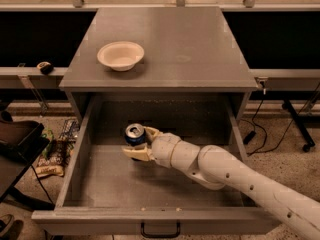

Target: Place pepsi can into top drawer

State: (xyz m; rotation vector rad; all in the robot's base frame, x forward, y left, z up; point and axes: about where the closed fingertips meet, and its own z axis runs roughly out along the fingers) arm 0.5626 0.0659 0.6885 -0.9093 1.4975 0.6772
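The pepsi can [134, 134], dark blue with a silver top, stands upright in my gripper [139, 142], whose cream fingers [135, 154] are shut around its sides. The white arm reaches in from the lower right. The can is inside the open top drawer [100, 184], over the left-centre of its speckled grey floor, at or just above the floor; I cannot tell whether it touches. The drawer is pulled fully out, with its grey front panel and small black handle [160, 230] at the bottom of the view.
A white bowl [120, 55] sits on the grey cabinet top [200, 49], left of centre. Snack packets and wire clutter [55, 154] lie on the floor left of the drawer. Cables and a stand foot [300, 129] are on the right.
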